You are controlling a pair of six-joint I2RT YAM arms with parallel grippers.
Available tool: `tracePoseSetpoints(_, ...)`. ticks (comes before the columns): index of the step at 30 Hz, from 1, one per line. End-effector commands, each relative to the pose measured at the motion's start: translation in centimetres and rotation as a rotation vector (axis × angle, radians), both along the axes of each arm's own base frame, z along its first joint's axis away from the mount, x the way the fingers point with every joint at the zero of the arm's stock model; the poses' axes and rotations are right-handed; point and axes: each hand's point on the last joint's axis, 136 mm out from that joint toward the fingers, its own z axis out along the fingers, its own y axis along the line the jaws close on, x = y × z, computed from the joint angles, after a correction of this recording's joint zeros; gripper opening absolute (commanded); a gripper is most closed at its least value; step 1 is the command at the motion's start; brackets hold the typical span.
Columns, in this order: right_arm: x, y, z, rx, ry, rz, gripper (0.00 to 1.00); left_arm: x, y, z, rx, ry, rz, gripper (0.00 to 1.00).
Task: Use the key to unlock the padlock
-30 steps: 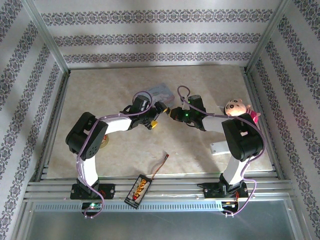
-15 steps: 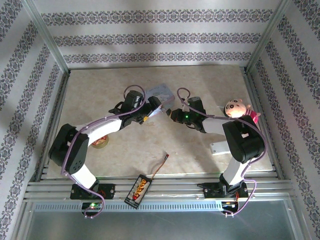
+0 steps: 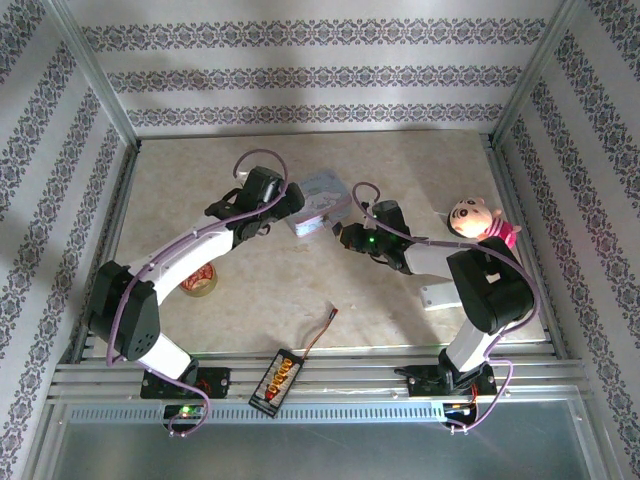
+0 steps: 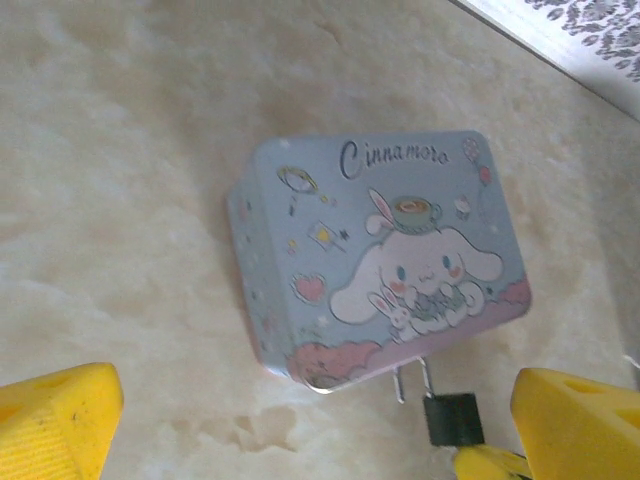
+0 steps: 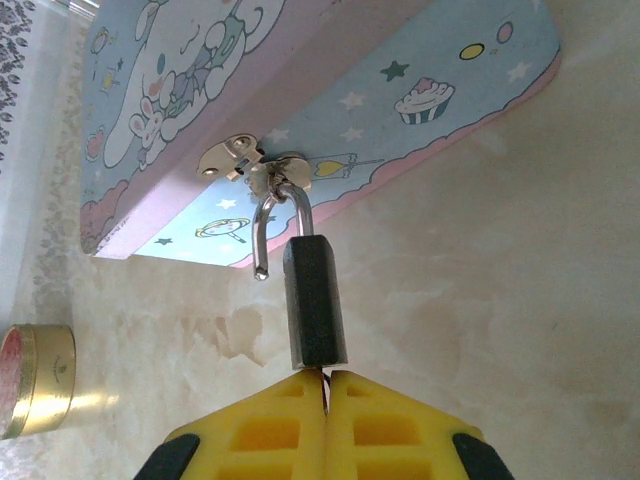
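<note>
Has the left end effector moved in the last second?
Yes. The left end effector shifted leftward, farther from the pink-and-white plush doll.

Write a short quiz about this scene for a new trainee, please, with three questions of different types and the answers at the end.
1. True or false: one end of the shackle of the padlock is out of the lock body.
2. Choose one. The left tool is: A) open, above the tin; B) shut on the tin's lid; C) shut on the padlock.
3. Fill in: the shackle hangs through the tin's metal ____.
Key: 1 true; 2 A; 3 hasp.
</note>
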Motion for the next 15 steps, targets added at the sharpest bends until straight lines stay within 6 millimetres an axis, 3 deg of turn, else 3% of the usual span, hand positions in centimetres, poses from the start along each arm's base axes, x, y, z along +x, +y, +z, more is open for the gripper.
tracePoseSetpoints(1, 0.0, 0.4, 1.5, 0.022, -0.044, -0.023, 0.0, 0.1, 2.3, -1.9, 0.18, 0.059, 0.003, 0.99)
tracePoseSetpoints(15, -1.3, -0.3, 1.1, 0.031, -0.03, -0.13, 0.0, 3.3, 1.8, -5.7, 0.263, 0.164, -0.085, 0.99)
